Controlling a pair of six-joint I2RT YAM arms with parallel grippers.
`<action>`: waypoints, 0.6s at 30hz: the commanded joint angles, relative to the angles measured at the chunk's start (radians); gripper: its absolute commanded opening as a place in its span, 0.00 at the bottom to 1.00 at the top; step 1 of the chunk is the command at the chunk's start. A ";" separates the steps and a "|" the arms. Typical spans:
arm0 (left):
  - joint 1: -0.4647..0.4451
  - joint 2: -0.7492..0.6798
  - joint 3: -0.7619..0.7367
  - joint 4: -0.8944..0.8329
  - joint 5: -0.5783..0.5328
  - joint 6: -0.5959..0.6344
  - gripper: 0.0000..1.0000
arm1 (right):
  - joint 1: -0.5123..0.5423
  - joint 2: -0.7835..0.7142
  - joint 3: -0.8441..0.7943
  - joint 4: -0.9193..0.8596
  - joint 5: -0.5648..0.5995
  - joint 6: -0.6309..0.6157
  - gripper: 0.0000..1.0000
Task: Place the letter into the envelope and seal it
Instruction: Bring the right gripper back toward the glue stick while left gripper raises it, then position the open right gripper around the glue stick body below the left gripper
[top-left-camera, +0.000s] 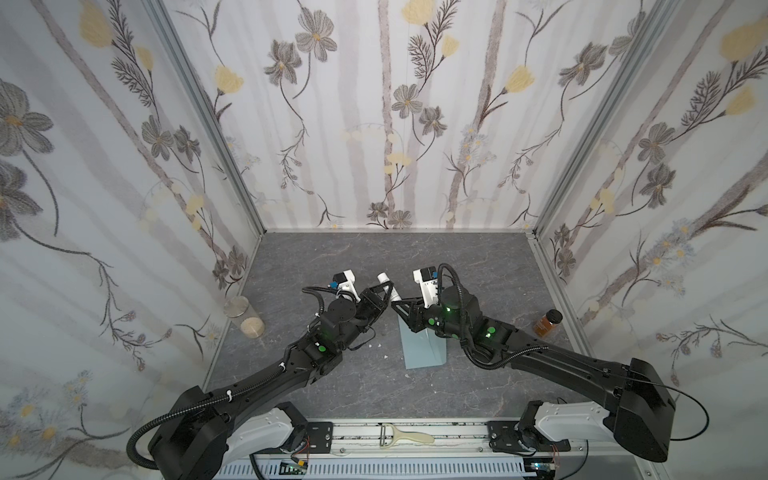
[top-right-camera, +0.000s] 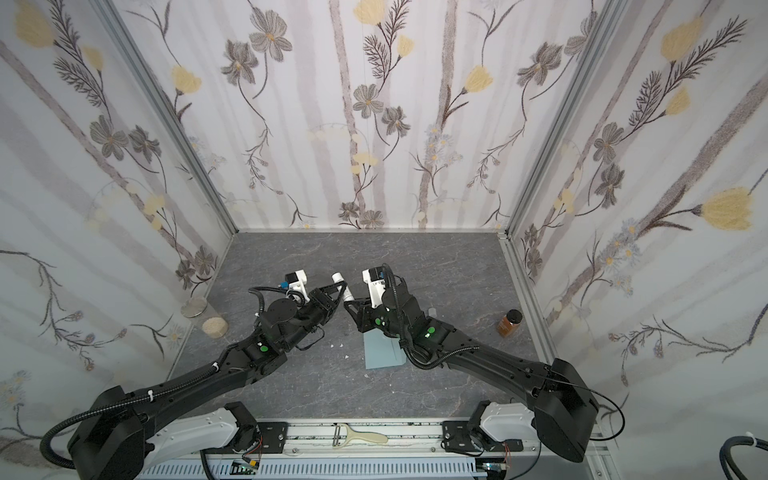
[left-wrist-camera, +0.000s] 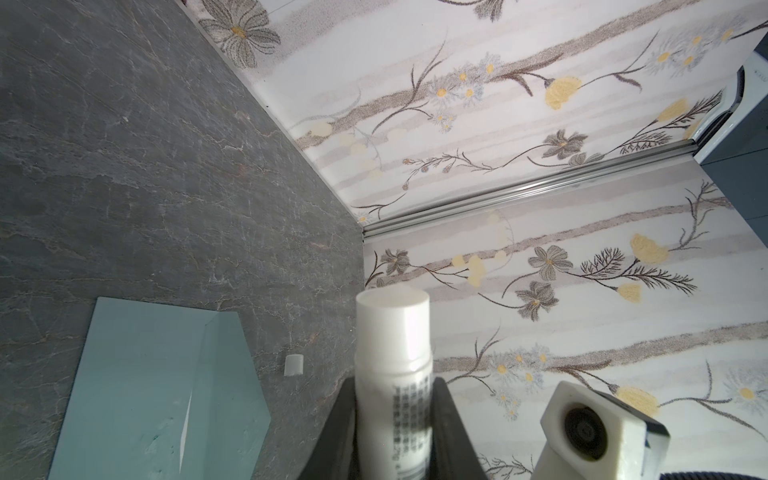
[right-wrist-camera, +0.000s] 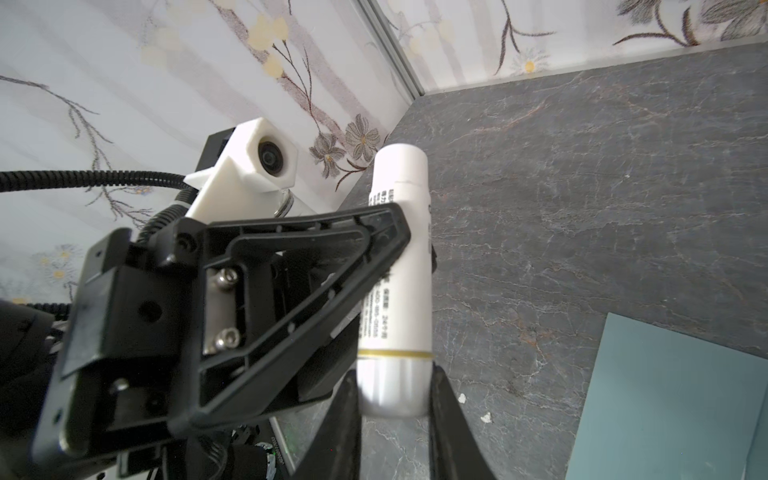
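Peeler on near rail | left gripper clamps glue stick mid-barrel, right gripper clamps its end; rigid, slick plastic | envelope flat on table centre-right, partly under right arm; thin, limp, best lifted by flap edge | letter not seen, probably inside.

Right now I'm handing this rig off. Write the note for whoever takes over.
Left gripper: shut on the glue stick, mid-body.
Right gripper: shut on the same stick's end, past the gold band.
Envelope: flat on the table, partly under the right arm; flap state unclear.
Letter: not visible loose anywhere, so probably inside.
Done: letter apparently in, glue stick off the table.
Left: glue the flap, press it shut.
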 joint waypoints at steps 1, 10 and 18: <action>-0.002 -0.006 -0.007 0.036 0.100 0.023 0.00 | -0.015 -0.011 -0.014 0.189 -0.128 0.066 0.18; -0.001 -0.010 -0.029 0.076 0.155 0.046 0.00 | -0.057 0.006 -0.051 0.305 -0.264 0.189 0.17; -0.001 -0.035 -0.055 0.096 0.167 0.052 0.00 | -0.085 0.031 -0.080 0.419 -0.369 0.291 0.17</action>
